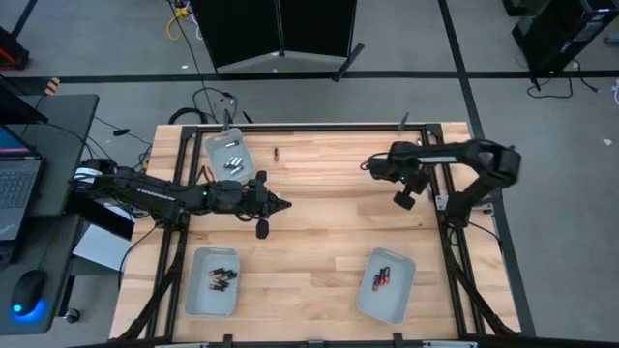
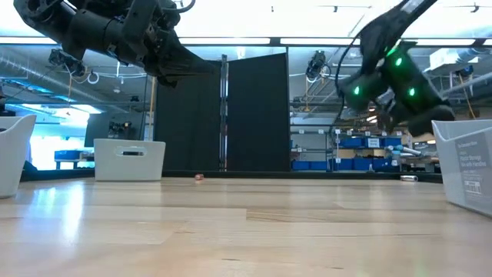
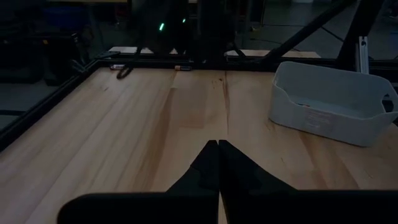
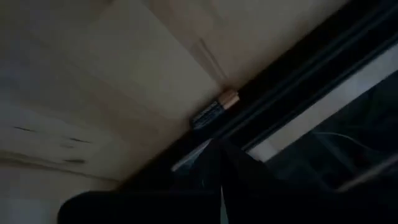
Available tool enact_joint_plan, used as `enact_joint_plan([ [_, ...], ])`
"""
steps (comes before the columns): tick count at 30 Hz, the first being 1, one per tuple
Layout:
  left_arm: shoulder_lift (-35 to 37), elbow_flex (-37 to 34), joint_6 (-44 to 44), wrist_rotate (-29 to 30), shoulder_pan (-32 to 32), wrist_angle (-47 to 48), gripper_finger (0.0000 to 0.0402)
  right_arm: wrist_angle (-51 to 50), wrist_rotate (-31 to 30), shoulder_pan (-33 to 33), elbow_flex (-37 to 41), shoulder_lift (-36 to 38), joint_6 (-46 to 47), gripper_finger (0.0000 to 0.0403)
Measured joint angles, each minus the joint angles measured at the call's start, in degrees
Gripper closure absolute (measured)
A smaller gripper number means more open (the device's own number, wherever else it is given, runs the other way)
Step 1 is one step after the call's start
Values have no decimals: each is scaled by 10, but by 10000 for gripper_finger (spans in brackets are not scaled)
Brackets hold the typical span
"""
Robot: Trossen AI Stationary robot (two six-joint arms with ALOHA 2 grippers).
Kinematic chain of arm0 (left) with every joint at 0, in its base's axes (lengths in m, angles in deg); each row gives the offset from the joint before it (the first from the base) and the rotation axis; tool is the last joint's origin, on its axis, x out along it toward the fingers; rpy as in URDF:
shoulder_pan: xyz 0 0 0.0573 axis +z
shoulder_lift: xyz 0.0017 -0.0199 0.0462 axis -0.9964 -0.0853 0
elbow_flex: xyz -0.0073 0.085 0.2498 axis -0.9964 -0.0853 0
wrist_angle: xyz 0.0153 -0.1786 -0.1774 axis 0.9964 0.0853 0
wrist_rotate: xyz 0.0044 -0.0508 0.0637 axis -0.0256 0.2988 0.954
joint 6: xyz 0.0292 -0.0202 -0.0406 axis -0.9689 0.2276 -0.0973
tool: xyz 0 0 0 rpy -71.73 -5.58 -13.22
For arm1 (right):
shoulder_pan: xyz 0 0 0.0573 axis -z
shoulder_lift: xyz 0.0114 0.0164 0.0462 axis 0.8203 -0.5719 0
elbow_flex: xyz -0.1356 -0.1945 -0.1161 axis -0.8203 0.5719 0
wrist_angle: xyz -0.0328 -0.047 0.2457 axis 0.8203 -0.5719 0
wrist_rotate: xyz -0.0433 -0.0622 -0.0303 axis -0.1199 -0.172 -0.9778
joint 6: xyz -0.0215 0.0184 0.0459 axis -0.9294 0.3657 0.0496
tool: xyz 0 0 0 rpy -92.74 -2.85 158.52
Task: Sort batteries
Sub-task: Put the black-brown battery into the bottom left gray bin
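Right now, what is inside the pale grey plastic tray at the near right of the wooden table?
The pale grey plastic tray holds a few dark batteries with red ends, clustered toward its far end. Their exact number cannot be told.

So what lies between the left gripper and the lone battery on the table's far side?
Only bare wood: in the high view nothing sits between the left gripper and the battery.
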Motion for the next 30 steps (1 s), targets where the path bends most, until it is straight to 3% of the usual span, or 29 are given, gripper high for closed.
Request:
enact_joint_plan([
  [10,0,0,-1,0,0,3,396,25,-34,47,0,-104,-161,394],
  [30,0,0,-1,-1,0,10,396,77,-43,138,53,-162,-285,394],
])
